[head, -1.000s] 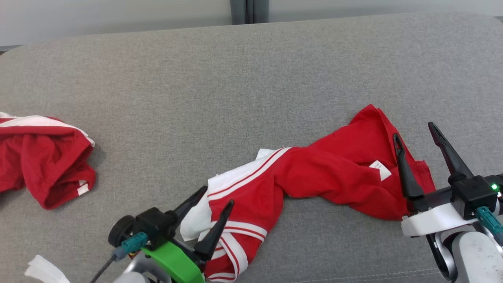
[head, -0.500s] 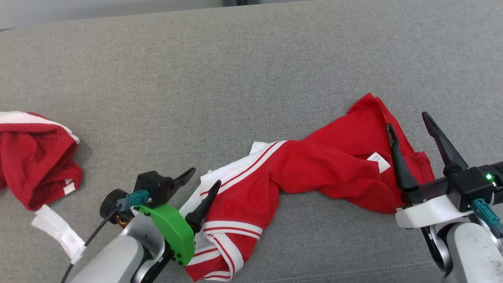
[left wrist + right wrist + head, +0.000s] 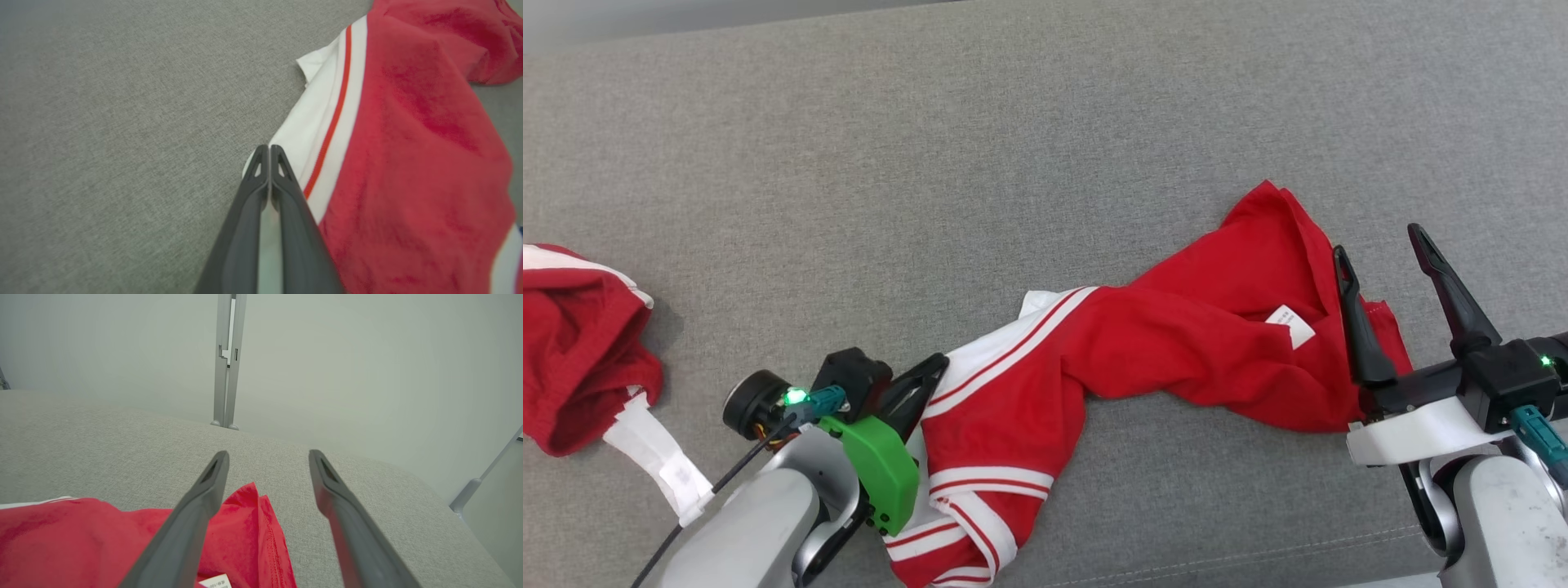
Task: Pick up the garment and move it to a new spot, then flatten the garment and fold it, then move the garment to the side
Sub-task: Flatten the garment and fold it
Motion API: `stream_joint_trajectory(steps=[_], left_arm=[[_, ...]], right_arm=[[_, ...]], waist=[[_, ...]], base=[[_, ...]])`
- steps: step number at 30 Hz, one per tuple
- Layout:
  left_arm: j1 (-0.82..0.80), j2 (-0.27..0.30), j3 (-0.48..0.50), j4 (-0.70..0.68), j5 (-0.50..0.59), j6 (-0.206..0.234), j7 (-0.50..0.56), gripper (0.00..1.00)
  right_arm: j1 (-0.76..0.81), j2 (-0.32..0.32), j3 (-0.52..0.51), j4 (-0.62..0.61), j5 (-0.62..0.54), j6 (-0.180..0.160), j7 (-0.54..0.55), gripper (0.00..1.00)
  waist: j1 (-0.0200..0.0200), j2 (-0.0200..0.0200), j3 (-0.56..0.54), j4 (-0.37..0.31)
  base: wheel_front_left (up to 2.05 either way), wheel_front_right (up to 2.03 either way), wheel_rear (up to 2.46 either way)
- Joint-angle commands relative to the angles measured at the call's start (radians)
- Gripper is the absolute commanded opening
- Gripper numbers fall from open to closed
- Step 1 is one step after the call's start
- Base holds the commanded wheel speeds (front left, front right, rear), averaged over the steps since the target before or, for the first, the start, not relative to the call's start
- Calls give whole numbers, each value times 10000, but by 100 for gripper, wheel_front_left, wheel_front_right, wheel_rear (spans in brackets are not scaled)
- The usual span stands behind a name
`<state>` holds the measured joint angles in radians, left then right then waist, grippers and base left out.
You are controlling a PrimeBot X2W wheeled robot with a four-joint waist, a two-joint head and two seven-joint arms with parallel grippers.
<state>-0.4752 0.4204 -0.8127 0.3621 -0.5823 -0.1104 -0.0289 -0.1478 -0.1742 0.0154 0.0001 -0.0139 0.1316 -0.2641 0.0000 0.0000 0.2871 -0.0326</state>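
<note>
Stretching across the grey couch (image 3: 931,163), the red garment (image 3: 1176,351) runs from near left to far right. The left gripper (image 3: 939,361) pinches its white striped end, and the right gripper (image 3: 1377,241) stands spread over the red end.

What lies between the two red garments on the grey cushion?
Head view: the left gripper, jaws shut on the middle garment's white edge, a white strip, otherwise bare cushion.
</note>
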Motion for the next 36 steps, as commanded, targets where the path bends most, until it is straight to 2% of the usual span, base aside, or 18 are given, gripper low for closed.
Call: stream_joint_trajectory(steps=[1, 9, 17, 22, 26, 36], left_arm=[[-244, 143, 27, 7, 89, -26, -120, 0], [-1251, 972, 280, -294, 800, 49, -579, 0], [-3826, 1693, 589, -493, 2473, 317, -1297, 0], [-5078, 1824, 690, -668, 3551, 778, -1958, 0], [-4494, 1759, 349, -1006, 3709, 842, -2041, 0], [-666, 1721, -1228, -2096, 3458, 1582, -1761, 0]], right_arm=[[-7, 40, 10, 22, 47, -18, -3, 100], [-222, 270, 63, 38, 118, -18, -3, 100], [-265, 373, 46, 91, 133, -18, -3, 100], [-350, 345, 94, 101, 116, -18, -3, 100], [-266, 333, 47, 95, 107, -18, -3, 100], [63, 297, -135, 92, 74, -18, -3, 100]], waist=[[0, 0, -39, -53], [0, 0, -20, -432], [0, 0, 79, -718], [0, 0, 84, -788], [0, 0, 45, -775], [0, 0, -107, -335]], base=[[0, 0, 0], [0, 0, 0], [0, 0, 0], [0, 0, 0], [0, 0, 0], [0, 0, 0]])
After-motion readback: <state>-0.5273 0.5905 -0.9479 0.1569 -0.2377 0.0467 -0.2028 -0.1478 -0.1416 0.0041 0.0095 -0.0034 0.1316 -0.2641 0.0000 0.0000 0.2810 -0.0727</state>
